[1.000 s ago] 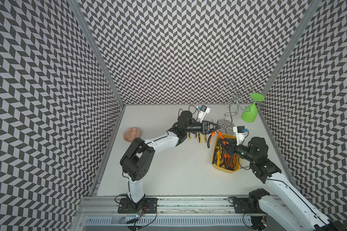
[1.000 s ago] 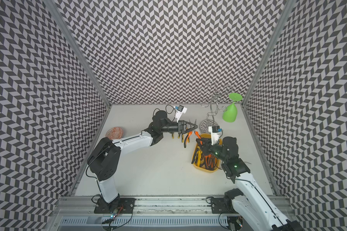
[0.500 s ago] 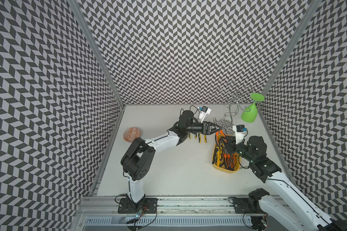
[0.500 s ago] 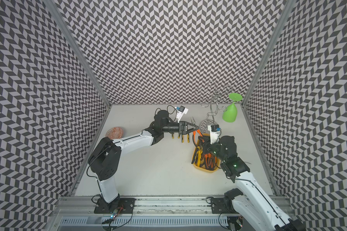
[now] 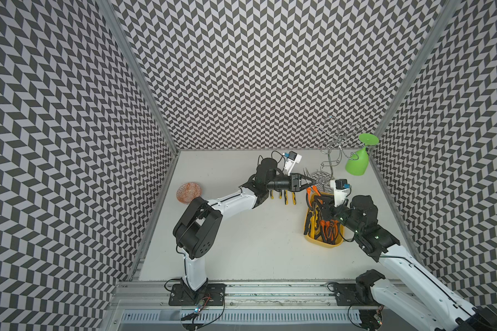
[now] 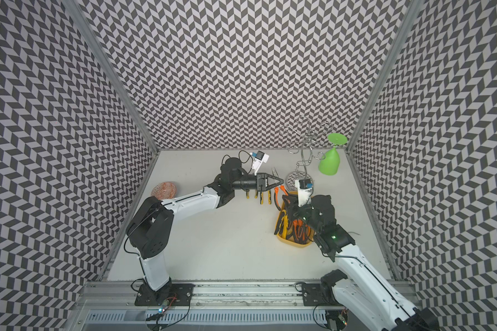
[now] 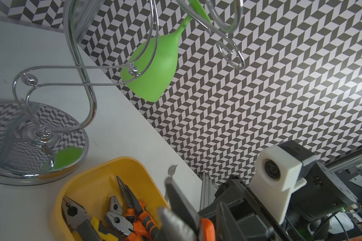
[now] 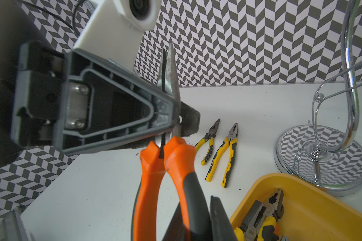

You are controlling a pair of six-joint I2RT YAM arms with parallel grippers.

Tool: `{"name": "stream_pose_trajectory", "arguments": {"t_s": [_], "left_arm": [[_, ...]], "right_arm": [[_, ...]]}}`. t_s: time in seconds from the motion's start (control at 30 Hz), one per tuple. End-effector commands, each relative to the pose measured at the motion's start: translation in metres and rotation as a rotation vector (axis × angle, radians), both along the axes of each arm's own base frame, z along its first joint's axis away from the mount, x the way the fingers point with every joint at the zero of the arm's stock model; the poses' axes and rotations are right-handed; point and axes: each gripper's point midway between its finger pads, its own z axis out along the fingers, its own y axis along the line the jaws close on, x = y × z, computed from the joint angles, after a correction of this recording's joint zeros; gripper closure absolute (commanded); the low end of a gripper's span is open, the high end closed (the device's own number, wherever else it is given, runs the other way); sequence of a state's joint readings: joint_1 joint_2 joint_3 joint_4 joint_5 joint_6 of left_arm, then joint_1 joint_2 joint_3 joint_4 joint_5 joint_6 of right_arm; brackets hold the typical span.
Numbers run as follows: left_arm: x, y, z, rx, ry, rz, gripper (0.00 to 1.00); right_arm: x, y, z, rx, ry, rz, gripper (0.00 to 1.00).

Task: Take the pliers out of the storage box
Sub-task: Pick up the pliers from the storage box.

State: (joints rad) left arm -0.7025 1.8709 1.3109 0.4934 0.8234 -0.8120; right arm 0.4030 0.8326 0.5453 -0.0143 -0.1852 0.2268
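Orange-handled long-nose pliers (image 8: 171, 158) hang in the air over the far end of the yellow storage box (image 5: 324, 242), between both grippers. My right gripper (image 8: 196, 203) is shut on one handle. The left gripper (image 5: 313, 181) reaches in from the left and is still part open round the metal nose by the pivot, as the right wrist view shows. In both top views the pliers (image 6: 278, 192) slant from the left gripper (image 6: 280, 181) down to the right gripper (image 6: 287, 200). Several more pliers (image 7: 121, 217) lie in the storage box (image 7: 105, 173).
Two yellow-handled pliers (image 8: 207, 146) (image 8: 228, 154) lie on the table left of the box. A chrome glass rack (image 5: 326, 160) stands just behind the box with a green glass (image 5: 356, 163) hanging from it. A patterned orange bowl (image 5: 188, 192) sits far left. A fork (image 7: 171, 169) lies beside the box.
The left jaws narrowed slightly but are still part open round the pliers' nose. The held pliers and the right gripper shifted slightly over the box's far end.
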Motion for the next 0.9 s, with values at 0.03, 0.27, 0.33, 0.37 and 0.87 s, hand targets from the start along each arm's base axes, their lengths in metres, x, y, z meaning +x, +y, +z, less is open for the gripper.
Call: {"name": "stream_pose_trajectory", "arguments": {"t_s": [0.03, 0.27, 0.33, 0.37, 0.87], "left_arm": [[0.002, 0.003, 0.010, -0.029, -0.022, 0.017, 0.54], [0.003, 0.005, 0.011, -0.041, -0.013, 0.020, 0.69], [0.003, 0.005, 0.011, -0.041, -0.013, 0.020, 0.76], [0.003, 0.004, 0.011, -0.041, -0.013, 0.017, 0.79], [0.025, 0.027, -0.008, 0.060, -0.065, -0.008, 1.00]], "right_arm": [[0.006, -0.002, 0.028, 0.068, -0.098, -0.037, 1.00], [0.004, 0.001, 0.024, 0.120, -0.076, -0.033, 1.00], [0.004, 0.001, 0.023, 0.119, -0.073, -0.034, 1.00], [0.004, 0.002, 0.023, 0.117, -0.073, -0.030, 1.00], [-0.009, 0.006, 0.023, 0.070, -0.105, 0.036, 0.32]]}}
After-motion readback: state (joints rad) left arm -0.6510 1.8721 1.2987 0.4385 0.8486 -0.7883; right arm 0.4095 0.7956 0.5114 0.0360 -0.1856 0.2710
